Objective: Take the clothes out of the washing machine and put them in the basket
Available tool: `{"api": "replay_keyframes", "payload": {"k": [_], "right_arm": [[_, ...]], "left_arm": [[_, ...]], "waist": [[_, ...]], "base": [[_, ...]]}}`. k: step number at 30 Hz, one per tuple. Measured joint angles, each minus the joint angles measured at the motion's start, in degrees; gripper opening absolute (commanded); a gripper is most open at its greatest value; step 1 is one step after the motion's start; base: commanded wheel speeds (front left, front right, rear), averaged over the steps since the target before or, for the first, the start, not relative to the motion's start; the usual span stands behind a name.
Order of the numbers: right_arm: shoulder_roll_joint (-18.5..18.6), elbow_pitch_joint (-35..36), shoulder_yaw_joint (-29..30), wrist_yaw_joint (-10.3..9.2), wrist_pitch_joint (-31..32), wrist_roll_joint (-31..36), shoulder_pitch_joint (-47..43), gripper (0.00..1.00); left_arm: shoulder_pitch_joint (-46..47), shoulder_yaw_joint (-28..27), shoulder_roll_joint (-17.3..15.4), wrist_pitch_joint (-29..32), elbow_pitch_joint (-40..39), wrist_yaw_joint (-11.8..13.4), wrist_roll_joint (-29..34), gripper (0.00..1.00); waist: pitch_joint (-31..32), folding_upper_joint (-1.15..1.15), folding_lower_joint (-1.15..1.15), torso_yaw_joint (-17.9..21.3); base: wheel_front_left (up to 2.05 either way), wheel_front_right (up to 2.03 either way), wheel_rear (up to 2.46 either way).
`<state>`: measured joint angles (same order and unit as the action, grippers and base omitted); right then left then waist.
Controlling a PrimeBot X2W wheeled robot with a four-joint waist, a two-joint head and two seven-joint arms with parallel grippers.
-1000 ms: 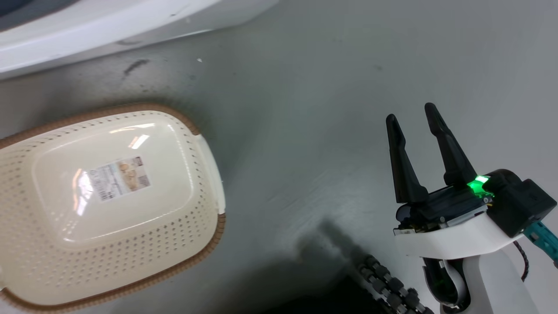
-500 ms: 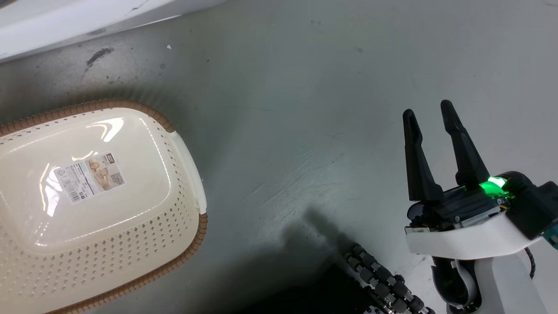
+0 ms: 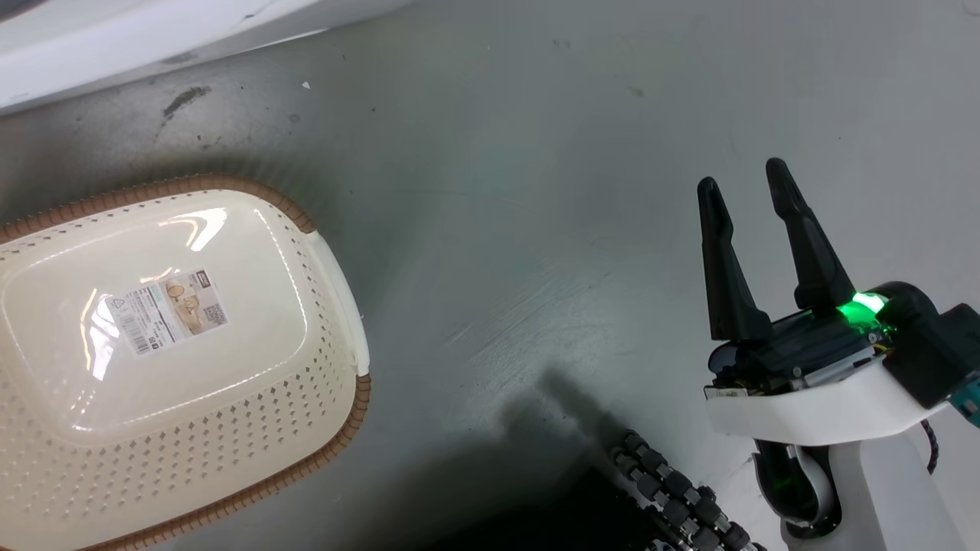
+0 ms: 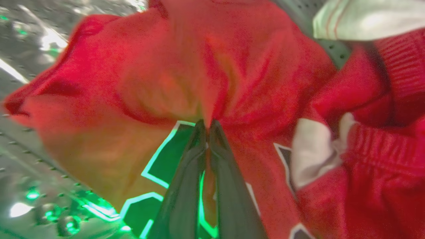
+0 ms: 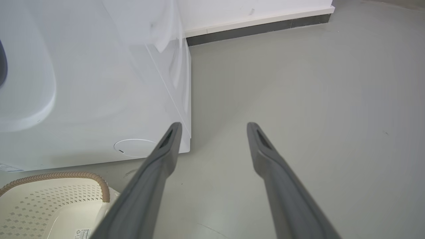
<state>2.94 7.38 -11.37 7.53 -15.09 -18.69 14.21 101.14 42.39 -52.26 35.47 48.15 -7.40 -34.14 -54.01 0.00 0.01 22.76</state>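
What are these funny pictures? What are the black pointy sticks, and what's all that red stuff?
They come from a robot doing laundry. The black sticks are the fingers of its grippers, which work like hands. One picture looks down from its head: the empty basket stands on the grey floor near the white washing machine, and the right gripper hangs open, holding nothing. The other two pictures come from cameras on its wrists. The left gripper is inside the steel drum, pinching the red clothes.
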Motion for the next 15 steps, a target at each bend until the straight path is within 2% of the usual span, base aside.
{"api": "replay_keyframes", "payload": {"k": [4, 6, 13, 15], "right_arm": [[0.0, -0.4, 0.2, -0.01, 0.0, 0.6, 0.7, 1.0], [0.0, -0.8, 0.8, -0.01, 0.0, 1.8, 0.9, 1.0], [0.0, -2.0, 2.4, 0.0, 0.0, 4.8, 0.9, 1.0], [0.0, -2.7, 3.2, 0.0, 0.0, 5.9, 1.0, 1.0]], "left_arm": [[-0.2, 0.3, -0.2, -4.2, 0.6, 0.0, -0.4, 0.0], [-2.0, 1.1, 1.3, -8.5, 1.4, 0.0, -1.2, 0.0], [-8.0, 2.1, 5.1, -16.7, 3.3, 0.0, -4.3, 0.0], [-11.7, 2.9, 7.0, -21.3, 3.8, 0.0, -5.6, 0.0]], "waist": [[1.0, 0.0, 0.0, -0.1], [2.4, 0.0, 0.0, -1.0], [6.1, 0.0, 0.0, -3.7], [8.4, 0.0, 0.0, -5.2]], "base": [[0.0, 0.0, 0.0], [0.0, 0.0, 0.0], [0.0, 0.0, 0.0], [0.0, 0.0, 0.0]]}}
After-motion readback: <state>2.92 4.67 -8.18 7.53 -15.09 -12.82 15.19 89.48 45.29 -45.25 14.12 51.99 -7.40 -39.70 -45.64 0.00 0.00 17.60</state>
